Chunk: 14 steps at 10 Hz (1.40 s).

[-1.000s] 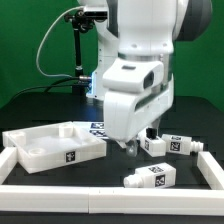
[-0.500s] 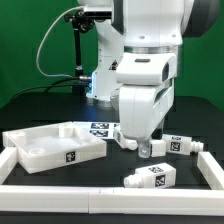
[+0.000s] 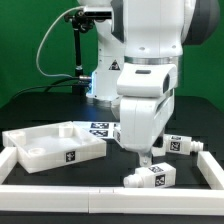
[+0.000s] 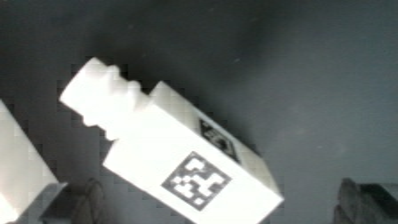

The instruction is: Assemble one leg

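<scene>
A white leg point(image 3: 151, 178) with black-and-white tags lies on its side on the black table near the front. In the wrist view the leg point(image 4: 169, 140) fills the middle, narrower end away from the fingers, one tag facing up. My gripper point(image 3: 147, 161) hangs just above it, open and empty. In the wrist view my gripper point(image 4: 210, 206) has one dark finger point(image 4: 48, 205) on each side of the leg's tagged end, apart from it. More legs point(image 3: 183, 145) lie behind at the exterior view's right, partly hidden by the arm.
The big white tray-like panel point(image 3: 55, 146) lies at the exterior view's left. The marker board point(image 3: 100, 128) lies behind it, partly hidden by the arm. A white raised border point(image 3: 110, 194) runs along the table's front and sides.
My gripper has moved toward the exterior view's right and front and come over the front leg. The legs and the panel have not moved.
</scene>
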Each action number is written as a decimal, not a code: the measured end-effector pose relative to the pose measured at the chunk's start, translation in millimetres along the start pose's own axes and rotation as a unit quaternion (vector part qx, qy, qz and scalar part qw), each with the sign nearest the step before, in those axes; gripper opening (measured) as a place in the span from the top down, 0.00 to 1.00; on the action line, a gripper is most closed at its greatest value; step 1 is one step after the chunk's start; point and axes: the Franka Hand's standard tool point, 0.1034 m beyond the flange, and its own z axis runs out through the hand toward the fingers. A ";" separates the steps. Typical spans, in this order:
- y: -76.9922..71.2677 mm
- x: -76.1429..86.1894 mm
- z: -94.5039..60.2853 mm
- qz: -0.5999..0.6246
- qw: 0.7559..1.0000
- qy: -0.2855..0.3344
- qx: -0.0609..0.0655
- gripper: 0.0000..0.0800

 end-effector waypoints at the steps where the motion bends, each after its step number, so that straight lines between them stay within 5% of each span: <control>1: -0.6 2.4 5.2 0.000 1.000 0.003 -0.004 0.19; 8: 0.5 -28.6 32.9 -0.029 0.999 0.001 0.015 0.19; 9: 0.1 -28.1 33.3 -0.030 0.999 0.001 0.015 0.33; 10: 0.2 -28.6 33.3 -0.029 0.999 0.001 0.015 0.33; 12: 0.4 -28.7 33.3 -0.029 0.999 0.001 0.015 0.64; 14: -5.5 -30.7 15.1 0.020 1.000 0.003 0.002 0.64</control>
